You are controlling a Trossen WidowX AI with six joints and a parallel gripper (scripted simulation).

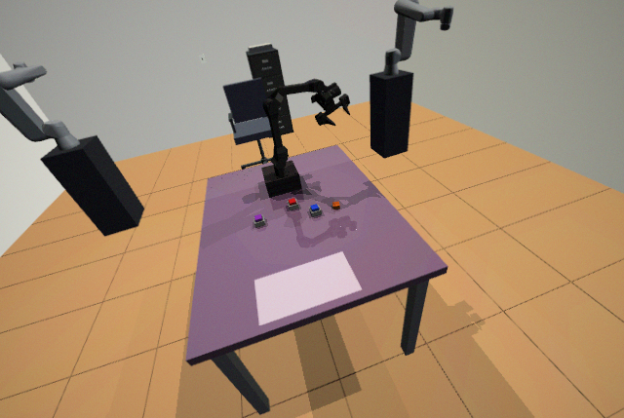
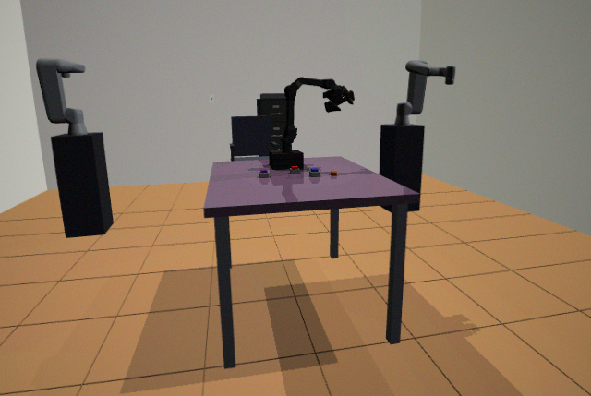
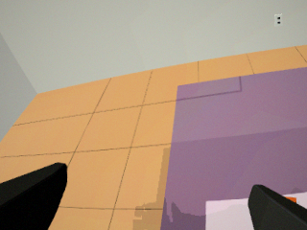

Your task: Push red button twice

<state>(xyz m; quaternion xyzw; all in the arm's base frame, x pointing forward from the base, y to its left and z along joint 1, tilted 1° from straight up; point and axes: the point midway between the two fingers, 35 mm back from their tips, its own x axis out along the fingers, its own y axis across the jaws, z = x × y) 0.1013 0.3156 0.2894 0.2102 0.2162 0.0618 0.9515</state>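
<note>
The red button (image 1: 292,202) (image 2: 295,168) sits on a grey base on the purple table (image 1: 236,262) (image 2: 305,193), just in front of the arm's base. My gripper (image 1: 333,112) (image 2: 340,101) (image 3: 160,185) is open and empty, held high in the air above the table's far right side, well away from the red button. In the wrist view both dark fingers frame the floor and the table's edge; the red button does not show there.
A purple button (image 1: 258,219) (image 2: 263,172), a blue button (image 1: 315,209) (image 2: 314,171) and a small orange block (image 1: 335,205) (image 2: 333,173) lie in a row with the red one. A pale rectangle (image 1: 306,286) (image 3: 240,226) marks the table's near end. Dark pedestals with grey arms (image 1: 390,111) (image 1: 91,184) flank the table.
</note>
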